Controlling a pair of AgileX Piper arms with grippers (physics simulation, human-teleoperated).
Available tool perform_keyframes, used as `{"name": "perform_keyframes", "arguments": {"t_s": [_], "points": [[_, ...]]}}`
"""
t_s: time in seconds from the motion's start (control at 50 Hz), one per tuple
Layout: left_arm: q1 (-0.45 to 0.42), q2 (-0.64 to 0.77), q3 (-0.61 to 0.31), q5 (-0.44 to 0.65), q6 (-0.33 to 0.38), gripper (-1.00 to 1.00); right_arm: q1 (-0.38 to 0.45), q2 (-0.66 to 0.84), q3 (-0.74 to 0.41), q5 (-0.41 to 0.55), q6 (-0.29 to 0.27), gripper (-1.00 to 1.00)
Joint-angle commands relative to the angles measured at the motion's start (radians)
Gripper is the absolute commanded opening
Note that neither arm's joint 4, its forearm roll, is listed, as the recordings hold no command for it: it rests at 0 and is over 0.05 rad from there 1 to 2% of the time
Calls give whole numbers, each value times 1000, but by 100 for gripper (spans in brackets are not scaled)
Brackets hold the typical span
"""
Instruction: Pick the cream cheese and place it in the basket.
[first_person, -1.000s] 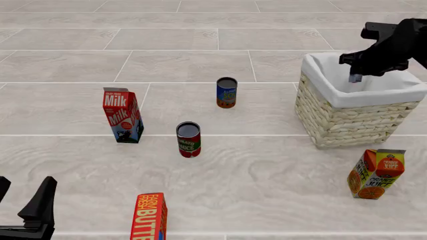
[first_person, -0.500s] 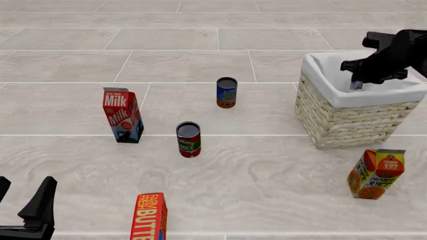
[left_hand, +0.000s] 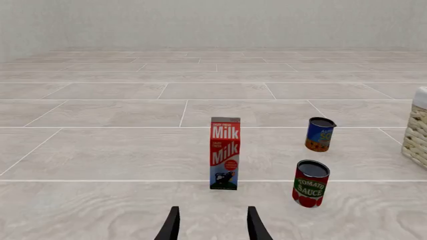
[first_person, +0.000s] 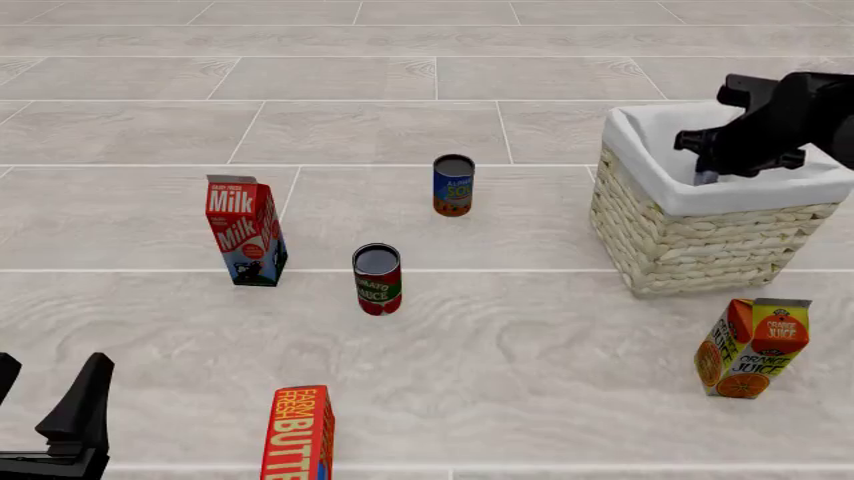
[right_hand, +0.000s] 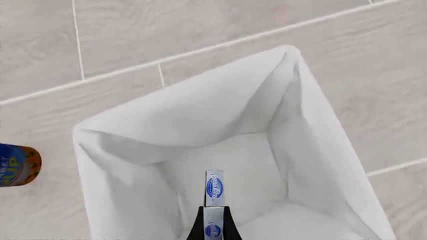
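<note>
Cream cheese (right_hand: 213, 187) pinched in right hand (right_hand: 213, 226) over basket (right_hand: 133, 125); we lower inside lining, then release; left hand (left_hand: 213, 225) open, idle

My front camera looks down from above and behind me. My left wrist camera faces low across the floor; my right stares straight down into the basket (right_hand: 200, 135). All three share it.

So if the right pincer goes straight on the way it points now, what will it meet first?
Most likely the white cloth floor of the basket. The right pincer, shut on the cream cheese, points down into it, and nothing else shows in between, though depth is unclear.
</note>
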Motion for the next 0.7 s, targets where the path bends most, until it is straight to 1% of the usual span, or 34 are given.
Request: {"name": "perform_keyframes", "arguments": {"t_s": [0.02,0.08,0.1,0.14,0.2,0.26,0.46,0.48,0.54,0.56,0.62,0.66,0.7], "points": [[1,0,0,0,0,100,5,-13,-9,5,14,-100],[1,0,0,0,1,100,1,-9,-12,5,7,-100],[-2,0,0,0,-1,100,2,-8,-11,2,11,100],[-2,0,0,0,-1,100,2,-8,-11,1,7,100],[-2,0,0,0,-1,100,6,-13,-9,2,25,100],[-2,0,0,0,-1,100,-7,-9,-31,11,8,100],[-2,0,0,0,-1,100,-9,-31,-39,26,3,100],[-2,0,0,0,-1,100,-18,-26,-44,34,-18,100],[-2,0,0,0,-1,100,-15,-37,-42,35,-15,100],[-2,0,0,0,-1,100,-11,-46,-42,33,-7,100],[-2,0,0,0,-1,100,-10,-64,-45,47,-18,100],[-2,0,0,0,-1,100,-3,-91,-32,39,-2,100],[-2,0,0,0,-1,100,-4,-101,-29,41,-8,100]]}}
